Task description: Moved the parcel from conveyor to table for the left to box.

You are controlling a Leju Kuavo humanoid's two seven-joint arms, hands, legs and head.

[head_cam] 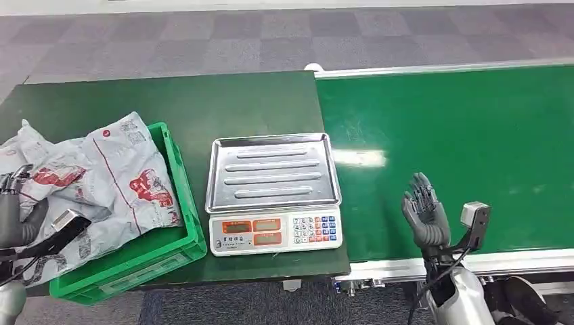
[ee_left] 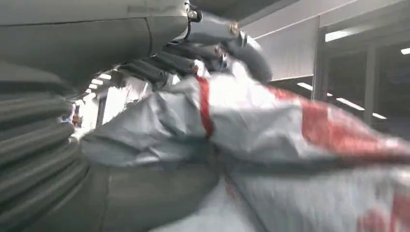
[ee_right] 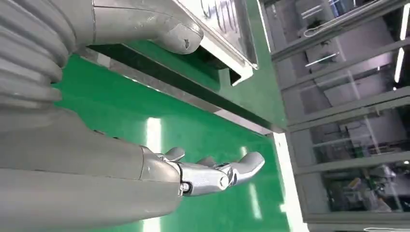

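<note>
You've got a dark green table [head_cam: 223, 101] on the left and a brighter green conveyor [head_cam: 460, 135] on the right, grey carpet tiles beyond both. Nearest you, bottom left, the left hand [head_cam: 15, 203] has its fingers on the grey parcel [head_cam: 101, 183] w/ red print; the left wrist view shows dark fingers [ee_left: 203, 53] curled over the bag's crumpled top, so read it as grasping the parcel, though that view is blurred. The parcel lies draped across the green crate [head_cam: 177, 203], part inside, part spilling over the rim toward the left arm — prob. because it's a soft bag wider than the crate and the hand's holding one end up. So the parcel is at the box, not on the belt. Bottom right, the right hand [head_cam: 425, 213] is raised over the near edge of the conveyor, palm side toward the table, fingers apart and upright, holding nothing; looks parked after its part of the job. Mid-table sits a weighing scale [head_cam: 274, 196] w/ a steel tray, just beside the crate, nothing on it. Farther out the belt runs bare w/ a light glare near the scale.
</note>
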